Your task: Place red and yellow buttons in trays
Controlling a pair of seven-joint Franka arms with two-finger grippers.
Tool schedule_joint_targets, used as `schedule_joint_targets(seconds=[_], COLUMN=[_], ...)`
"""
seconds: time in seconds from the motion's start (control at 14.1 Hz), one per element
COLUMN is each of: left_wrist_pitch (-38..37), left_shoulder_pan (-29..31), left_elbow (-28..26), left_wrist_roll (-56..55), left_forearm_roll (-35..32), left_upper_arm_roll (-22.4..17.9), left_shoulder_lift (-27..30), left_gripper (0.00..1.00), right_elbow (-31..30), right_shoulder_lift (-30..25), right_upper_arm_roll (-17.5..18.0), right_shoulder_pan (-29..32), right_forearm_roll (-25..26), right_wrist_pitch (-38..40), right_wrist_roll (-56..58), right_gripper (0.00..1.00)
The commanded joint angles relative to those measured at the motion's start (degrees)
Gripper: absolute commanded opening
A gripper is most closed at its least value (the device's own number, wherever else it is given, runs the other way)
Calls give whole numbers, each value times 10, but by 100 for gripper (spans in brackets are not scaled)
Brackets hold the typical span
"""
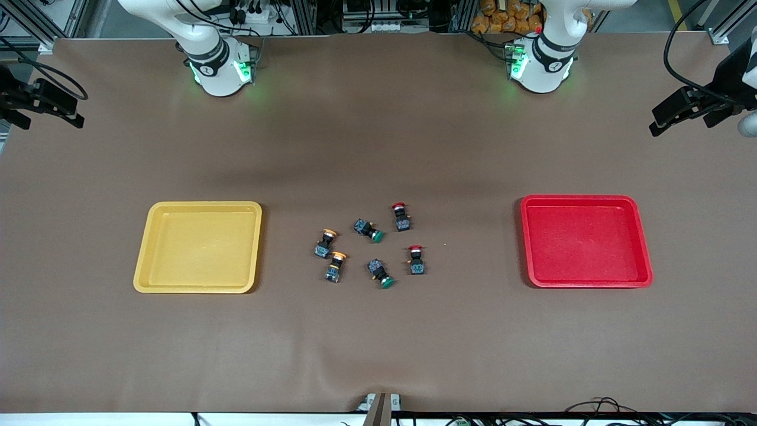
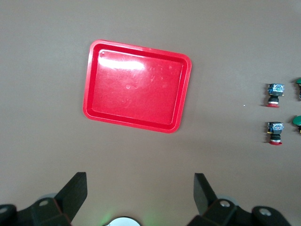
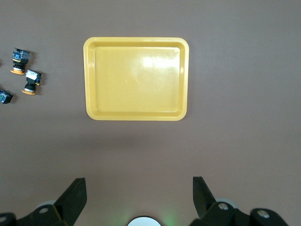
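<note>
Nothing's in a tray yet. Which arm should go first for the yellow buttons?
Probably the right arm. The yellow buttons lie toward its end of the cluster, beside the yellow tray, and its open right hand hangs over that tray's end. The open left hand overlooks the red tray.

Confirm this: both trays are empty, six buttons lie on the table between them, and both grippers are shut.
One thing is wrong: the grippers are open, not shut. The left wrist view shows the left gripper with its fingers spread wide, and the right wrist view shows the same for the right gripper. The rest holds: the yellow tray and red tray are empty, with six buttons between them.
</note>
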State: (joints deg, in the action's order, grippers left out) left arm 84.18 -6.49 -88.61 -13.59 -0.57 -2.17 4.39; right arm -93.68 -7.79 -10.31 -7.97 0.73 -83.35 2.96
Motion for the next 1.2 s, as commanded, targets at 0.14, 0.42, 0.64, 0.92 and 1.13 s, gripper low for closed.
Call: schedule_joint_targets(seconds=[0.14, 0.42, 0.64, 0.92, 1.13], left_wrist_pitch=[4, 4, 6, 6, 10], left_shoulder_pan=[9, 8, 7, 9, 10], left_elbow=[0, 0, 1, 1, 1], left_wrist_roll=[-3, -5, -6, -6, -6], left_forearm_roll=[-1, -1, -2, -3, 0], left_upper_arm_roll=[2, 2, 3, 2, 2], left_shoulder_lift=[1, 2, 0, -3, -3], left_gripper=[100, 100, 100, 100, 100], right_elbow=[-16, -35, -33, -30, -26], right_shoulder_lift=[-20, -26, -22, 15, 79], right_upper_arm_roll=[-1, -1, -1, -1, -1], right_shoulder_pan=[-3, -3, -3, -34, -91], right_forearm_roll=[3, 2, 2, -37, -70], right_wrist_pitch=[-1, -11, -14, -63, -138], right_wrist_roll=[5, 11, 11, 6, -20], right_gripper=[100, 100, 100, 100, 100])
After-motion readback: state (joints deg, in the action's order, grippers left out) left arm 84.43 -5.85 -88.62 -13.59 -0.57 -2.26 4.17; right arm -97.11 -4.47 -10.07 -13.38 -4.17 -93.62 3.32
